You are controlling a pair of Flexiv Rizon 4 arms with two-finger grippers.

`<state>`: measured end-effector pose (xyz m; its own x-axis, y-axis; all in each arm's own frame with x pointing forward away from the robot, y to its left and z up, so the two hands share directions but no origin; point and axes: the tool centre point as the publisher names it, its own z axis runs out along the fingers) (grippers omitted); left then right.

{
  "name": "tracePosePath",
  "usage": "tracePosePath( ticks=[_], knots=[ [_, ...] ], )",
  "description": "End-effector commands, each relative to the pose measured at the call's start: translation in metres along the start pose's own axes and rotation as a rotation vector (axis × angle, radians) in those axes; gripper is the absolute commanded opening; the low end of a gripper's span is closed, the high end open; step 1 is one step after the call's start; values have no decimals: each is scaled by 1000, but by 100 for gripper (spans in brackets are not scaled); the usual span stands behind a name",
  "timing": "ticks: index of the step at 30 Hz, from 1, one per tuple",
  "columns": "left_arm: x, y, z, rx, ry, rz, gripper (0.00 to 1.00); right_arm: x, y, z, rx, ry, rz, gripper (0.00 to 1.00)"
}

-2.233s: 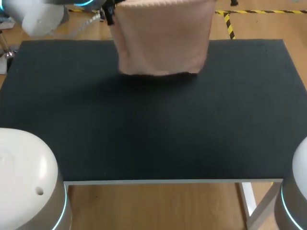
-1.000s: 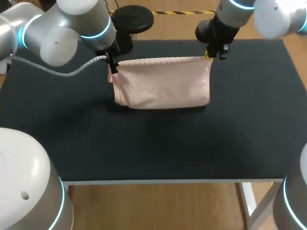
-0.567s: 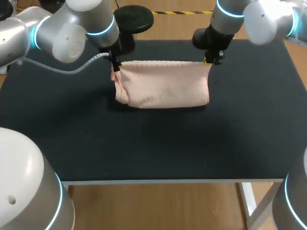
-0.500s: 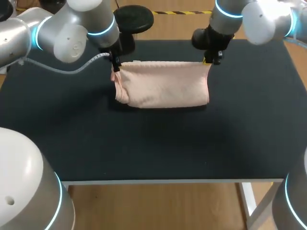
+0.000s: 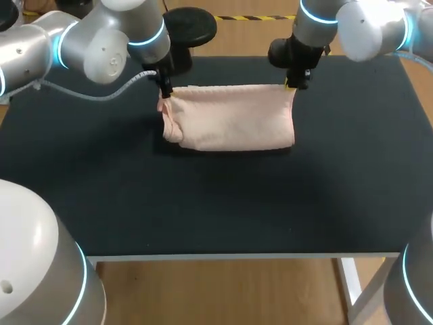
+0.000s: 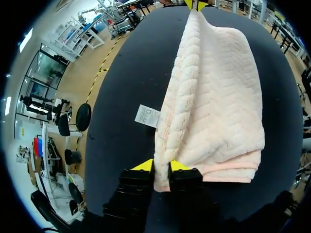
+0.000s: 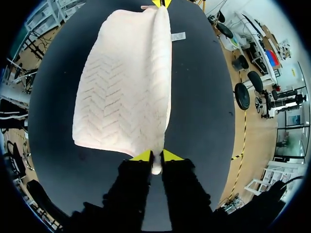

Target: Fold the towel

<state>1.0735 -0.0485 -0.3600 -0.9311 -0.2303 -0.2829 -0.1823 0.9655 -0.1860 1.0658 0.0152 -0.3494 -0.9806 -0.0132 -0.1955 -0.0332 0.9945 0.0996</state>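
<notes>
Black table (image 5: 270, 203) (pink towel (image 5: 230, 118) atop)

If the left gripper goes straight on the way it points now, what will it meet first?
Beyond the pale pink textured towel pinched in the left gripper, probably the black table top; depth is unclear.

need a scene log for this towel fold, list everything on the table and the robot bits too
towel: one, pale pink, folded over, on the far middle of the table
label: one, white, flat on the table at the towel's far edge
table: one, black top
left arm: one, grey and white with a blue ring, in from the far left; left jaws shut on the towel's far left corner
right arm: one, same colours, in from the far right; right jaws shut on the towel's far right corner
</notes>
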Motion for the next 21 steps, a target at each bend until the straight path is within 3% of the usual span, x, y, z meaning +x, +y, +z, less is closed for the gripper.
tracePosePath(
  ticks=[1, 8, 14, 21],
  knots=[
    [-6, 1, 0, -1, 4, -12, 100, -4, 0, 2, 5, -1, 7, 100],
    [-13, 5, -14, 24, -15, -25, 100, -4, -1, -6, -8, -25, 11, 100],
    [-10, 5, -43, 115, -8, 9, 100, -1, 3, -20, -33, -41, 8, 100],
    [5, 3, -89, 366, 75, 111, 100, 4, 11, -41, -67, -65, -13, 100]
  ],
)
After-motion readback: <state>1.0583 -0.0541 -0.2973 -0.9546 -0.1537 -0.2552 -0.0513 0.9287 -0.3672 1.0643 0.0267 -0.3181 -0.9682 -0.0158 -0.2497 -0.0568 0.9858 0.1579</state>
